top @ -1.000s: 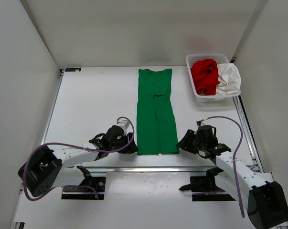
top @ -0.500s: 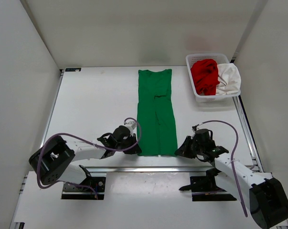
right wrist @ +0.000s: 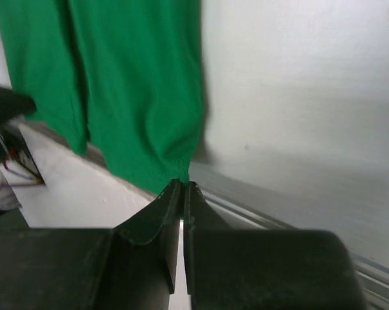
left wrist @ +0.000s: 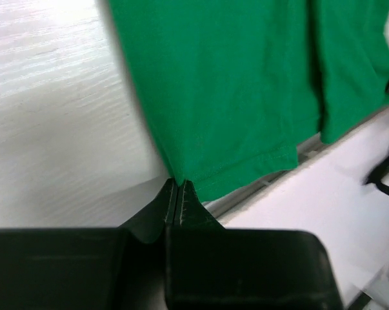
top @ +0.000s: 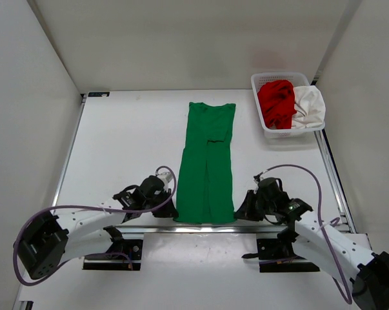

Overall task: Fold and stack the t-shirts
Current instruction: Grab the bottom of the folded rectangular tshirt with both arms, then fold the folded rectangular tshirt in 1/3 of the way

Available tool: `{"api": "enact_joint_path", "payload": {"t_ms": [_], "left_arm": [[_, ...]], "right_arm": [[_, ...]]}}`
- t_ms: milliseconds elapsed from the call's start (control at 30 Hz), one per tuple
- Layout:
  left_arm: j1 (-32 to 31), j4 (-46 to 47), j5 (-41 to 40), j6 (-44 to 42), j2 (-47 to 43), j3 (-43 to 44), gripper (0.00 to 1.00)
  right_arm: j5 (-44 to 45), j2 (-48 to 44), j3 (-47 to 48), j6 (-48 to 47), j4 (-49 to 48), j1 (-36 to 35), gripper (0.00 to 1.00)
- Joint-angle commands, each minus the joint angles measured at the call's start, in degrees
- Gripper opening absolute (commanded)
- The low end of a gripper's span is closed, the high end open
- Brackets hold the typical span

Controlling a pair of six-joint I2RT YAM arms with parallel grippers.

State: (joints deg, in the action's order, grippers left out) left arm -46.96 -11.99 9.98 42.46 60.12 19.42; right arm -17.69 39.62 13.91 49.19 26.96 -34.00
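Now the green shirt (top: pixel 207 165) sits lower in the frame than a second ago. The left gripper (top: pixel 169 208) and right gripper (top: pixel 240 210), each clamped tight on a hem corner, have dragged it to the table's (top: pixel 129 142) bottom edge — likely readying a crosswise fold.

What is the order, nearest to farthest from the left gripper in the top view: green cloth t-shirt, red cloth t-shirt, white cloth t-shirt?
1. green cloth t-shirt, its near corner pinched in the left gripper.
2. red cloth t-shirt, far right, left side of the white mesh basket.
3. white cloth t-shirt, basket's right side.
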Motion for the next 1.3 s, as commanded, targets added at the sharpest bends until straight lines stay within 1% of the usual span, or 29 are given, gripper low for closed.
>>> {"api": "enact_joint_path", "payload": {"t_ms": [0, 33, 67, 100, 133, 167, 200, 267, 300, 333, 367, 400, 433, 467, 600, 700, 800, 867, 933, 1000, 1100, 1133, 1167, 1200, 1233, 1267], "left_arm": [[3.61, -1.2, 1.19, -1.06, 0.08, 7.19, 0.0], [4.5, -0.93, 1.71, -1.15, 0.7, 9.47, 0.0], [6.86, -0.06, 2.58, -1.58, 1.4, 10.37, 0.0], [7.49, 0.38, 3.81, -2.28, 3.06, 13.68, 0.0], [10.63, 0.56, 4.78, -3.51, 4.99, 16.85, 0.0], [11.01, 0.3, 4.27, -3.87, 7.45, 18.53, 0.0], [11.97, 0.39, 3.48, -5.18, 8.34, 22.12, 0.0], [15.13, 0.74, 3.2, -6.5, 14.12, 28.1, 0.0], [16.62, 1.35, 3.55, -6.34, 17.2, 30.91, 0.0], [17.33, 1.79, 3.73, -6.68, 18.97, 32.42, 0.0], [18.21, 1.71, 2.6, -6.95, 22.64, 35.57, 0.0], [19.26, 1.53, 2.24, -7.91, 24.33, 36.99, 0.0], [20.06, 1.44, 2.5, -7.83, 29.57, 39.96, 0.0], [20.67, 1.62, 2.5, -7.57, 31.36, 42.26, 0.0], [22.35, 0.75, 2.42, -7.3, 41.37, 50.43, 0.0], [22.87, 1.35, 2.41, -7.3, 45.6, 54.13, 0.0], [23.67, 3.01, 1.36, -6.34, 48.68, 55.9, 0.01], [24.72, 3.37, 1.97, -5.54, 50.61, 58.26, 0.01], [25.07, 4.07, 2.76, -5.11, 52.99, 60.02, 0.03], [25.78, 6.01, 3.55, -3.88, 54.31, 60.21, 0.04], [25.69, 7.51, 2.59, -3.35, 55.89, 61.26, 0.11], [25.69, 7.16, 2.94, -3.43, 56.86, 62.05, 0.18], [25.69, 6.63, 3.2, -3.26, 56.86, 62.84, 0.26], [26.13, 6.54, 3.9, -3.26, 57.56, 63.11, 0.3], [26.13, 6.54, 4.26, -3.17, 57.65, 63.2, 0.38], [26.74, 7.24, 4.26, -2.82, 57.22, 62.68, 0.49]], "right_arm": [[-0.32, 4.83, 8.3, -6.98, -2.17, 5.32, 0.0], [-0.93, 7.73, 11.28, -9.79, -2.78, 8.13, 0.0], [-2.68, 9.24, 12.62, -10.94, -3.92, 9.72, 0.0], [-3.22, 12.3, 15.33, -12.96, -4.8, 12.26, 0.0], [-4.79, 15.46, 18.23, -14.81, -6.12, 14.46, 0.0], [-4.55, 17.06, 19.73, -15.52, -6.83, 15.01, 0.0], [-4.54, 20.73, 23.14, -16.31, -7.18, 15.97, 0.0], [-2.54, 25.93, 29.3, -18.77, -8.76, 16.94, 0.0], [-3.74, 31.78, 32.2, -18.78, -9.2, 18.43, 0.0], [-4.54, 32.97, 33.36, -18.95, -9.99, 20.18, 0.0], [-3.76, 36.2, 35.72, -19.22, -10.78, 20.55, 0.0], [-4.1, 37.63, 37.14, -19.13, -11.4, 21.16, 0.0], [-4.71, 40.95, 40.2, -19.57, -11.49, 22.21, 0.0], [-4.11, 42.2, 43.1, -20.09, -11.58, 22.05, 0.0], [-4.1, 53.87, 51.29, -20.98, -11.49, 23.45, 0.01], [-5.94, 59.16, 55.07, -20.54, -12.63, 24.85, 0.0], [-6.83, 62.33, 56.83, -20.89, -14.39, 26.17, 0.0], [-7.18, 65.57, 59.64, -21.24, -13.61, 26.88, 0.0], [-7.61, 67.77, 61.57, -21.5, -13.43, 27.23, 0.0], [-7.88, 69.63, 63.77, -21.94, -13.34, 28.02, 0.0], [-7.97, 71.73, 65.53, -22.03, -13.77, 28.46, 0.0], [-8.06, 72.26, 65.98, -21.77, -13.86, 28.55, 0.0], [-8.23, 73.23, 66.94, -22.2, -13.08, 28.11, 0.04], [-7.97, 74.11, 68.08, -21.95, -12.99, 28.46, 0.06], [-7.97, 73.94, 68.52, -22.55, -11.68, 28.11, 0.13], [-7.45, 74.29, 69.31, -22.65, -10.97, 28.11, 0.2]]}}
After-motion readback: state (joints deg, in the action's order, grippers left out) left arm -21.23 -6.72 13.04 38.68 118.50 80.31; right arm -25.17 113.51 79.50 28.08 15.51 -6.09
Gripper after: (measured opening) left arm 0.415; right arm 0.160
